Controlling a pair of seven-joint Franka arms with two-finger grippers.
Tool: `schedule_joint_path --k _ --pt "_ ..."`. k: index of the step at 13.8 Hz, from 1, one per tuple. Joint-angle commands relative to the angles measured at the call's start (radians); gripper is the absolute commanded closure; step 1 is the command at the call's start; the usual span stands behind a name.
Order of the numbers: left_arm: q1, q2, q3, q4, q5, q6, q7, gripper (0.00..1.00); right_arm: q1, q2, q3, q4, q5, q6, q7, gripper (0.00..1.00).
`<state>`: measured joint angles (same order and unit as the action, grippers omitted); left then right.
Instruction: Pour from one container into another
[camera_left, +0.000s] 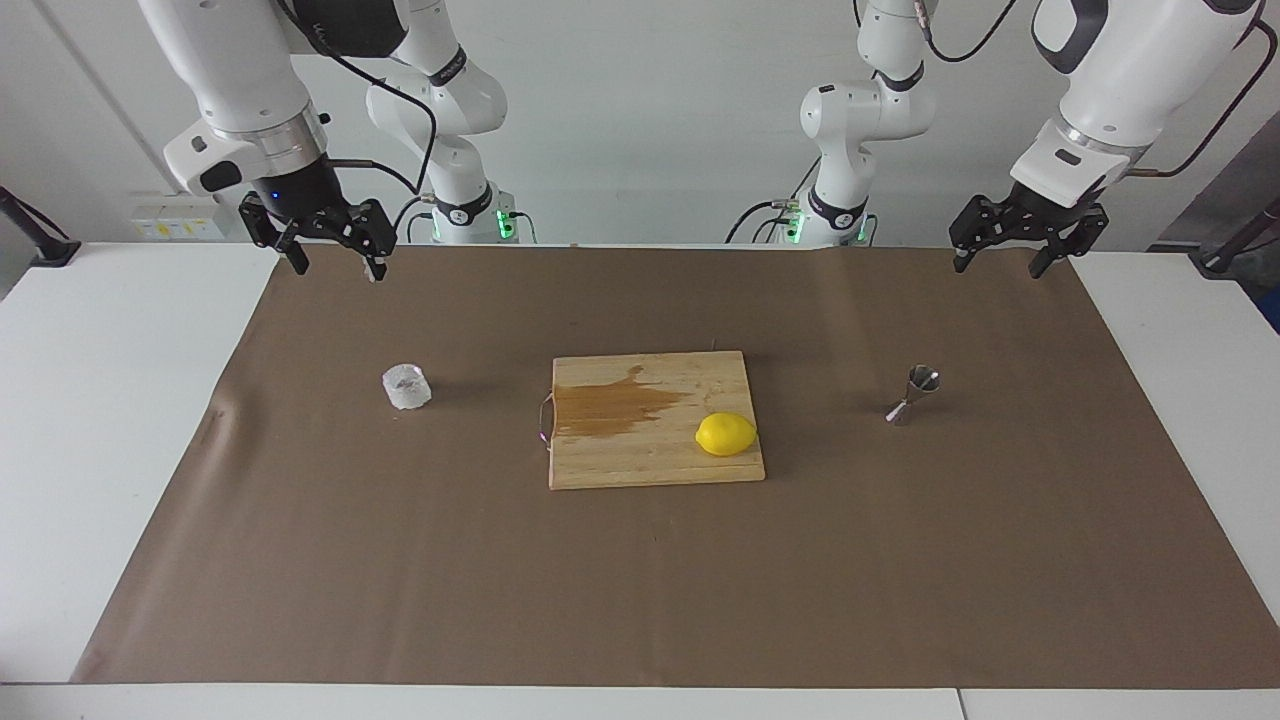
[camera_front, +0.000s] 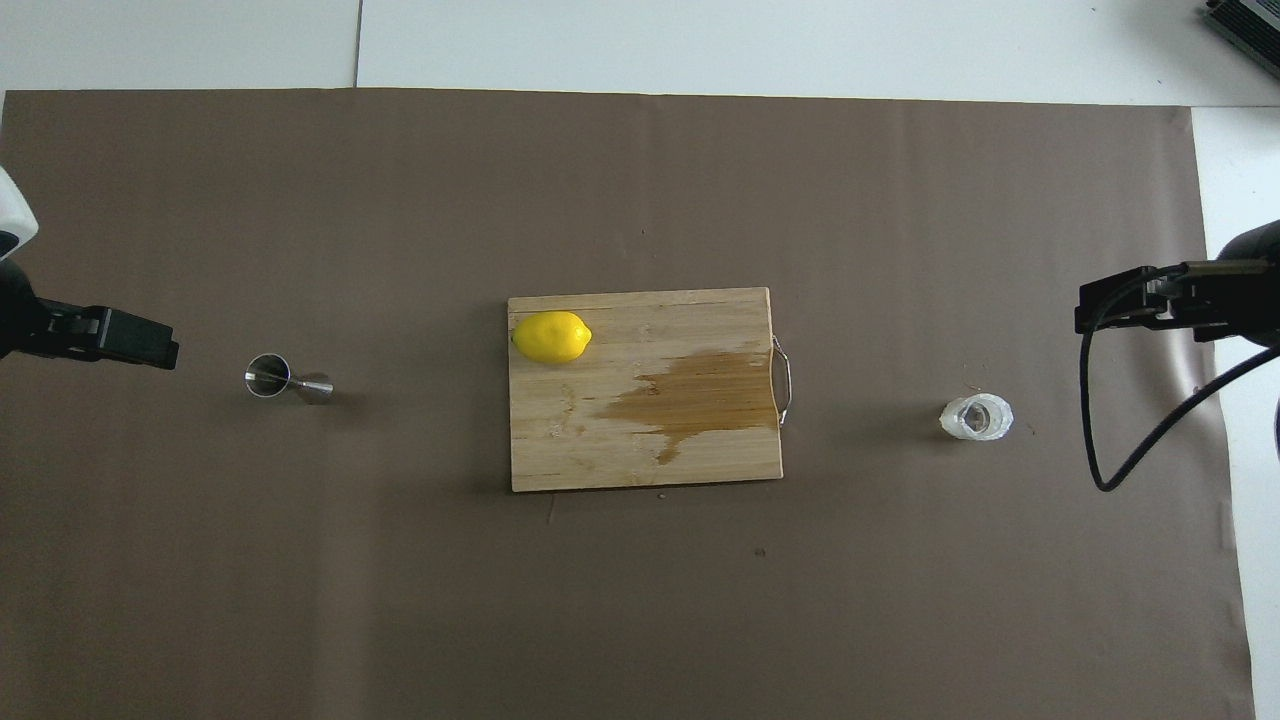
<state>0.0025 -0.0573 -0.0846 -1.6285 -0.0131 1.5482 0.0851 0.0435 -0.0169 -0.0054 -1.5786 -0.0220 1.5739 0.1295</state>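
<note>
The glass cup (camera_left: 406, 386) stands upright on the brown paper sheet (camera_left: 640, 560) that covers the table (camera_left: 110, 400), toward the right arm's end, well apart from everything else. Seen from above, its mouth shows a clear, glinting inside; whether any liquid is in it cannot be told.

The steel jigger (camera_left: 911, 393) stands on the same sheet toward the left arm's end, about as near the robots as the cup. Its upper cone faces up with the mouth open; the overhead view looks into a dark, shiny bowl, and no contents can be made out.

Between the two containers lies a wooden cutting board (camera_left: 650, 460) with a metal handle on the edge facing the cup. A dark wet stain (camera_left: 610, 405) spreads across the half of the board nearer the cup. A yellow lemon (camera_left: 725, 434) lies on the board at the corner toward the jigger, farther from the robots than the stain.

The right pincer (camera_left: 330, 260) hangs in the air over the sheet, about midway between its front and back, toward the cup's end, its fingers spread and holding nothing. The left pincer (camera_left: 1005, 258) hangs over the sheet at the jigger's end, fingers likewise spread and empty. Neither touches a container.
</note>
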Motion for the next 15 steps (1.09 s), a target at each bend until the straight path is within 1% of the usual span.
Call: schedule_joint_path --k 1,2,3,6,11,12,13,14,15 --pt "-0.013 -0.013 0.011 -0.004 -0.010 0.004 0.015 0.00 -0.014 -0.018 0.005 -0.020 0.020 -0.003 -0.024 0.00" --pt "-0.018 -0.027 0.011 -0.039 -0.010 0.028 0.012 0.00 -0.014 -0.018 0.005 -0.020 0.020 -0.003 -0.024 0.00" --pt "-0.013 -0.024 0.011 -0.037 -0.007 0.061 0.025 0.00 -0.014 -0.018 0.005 -0.020 0.020 -0.003 -0.024 0.00" --pt "-0.024 -0.009 0.011 -0.039 -0.011 0.052 0.021 0.00 -0.016 -0.018 0.007 -0.020 0.020 -0.003 -0.024 0.00" --pt "-0.015 -0.051 0.011 -0.125 -0.016 0.050 0.015 0.00 -0.016 -0.018 0.005 -0.020 0.020 -0.003 -0.024 0.00" --pt "-0.012 -0.049 0.012 -0.119 -0.015 0.065 0.024 0.00 -0.014 -0.018 0.005 -0.020 0.020 -0.003 -0.024 0.00" --pt "-0.009 -0.035 0.014 -0.088 -0.018 0.067 0.000 0.00 -0.014 -0.018 0.005 -0.020 0.020 -0.003 -0.024 0.00" --pt "-0.012 -0.007 0.014 -0.056 -0.018 0.041 -0.045 0.00 -0.014 -0.018 0.007 -0.020 0.020 -0.003 -0.024 0.00" --pt "-0.015 0.043 0.014 -0.004 -0.018 -0.008 -0.048 0.00 -0.014 -0.018 0.007 -0.020 0.020 -0.003 -0.024 0.00"
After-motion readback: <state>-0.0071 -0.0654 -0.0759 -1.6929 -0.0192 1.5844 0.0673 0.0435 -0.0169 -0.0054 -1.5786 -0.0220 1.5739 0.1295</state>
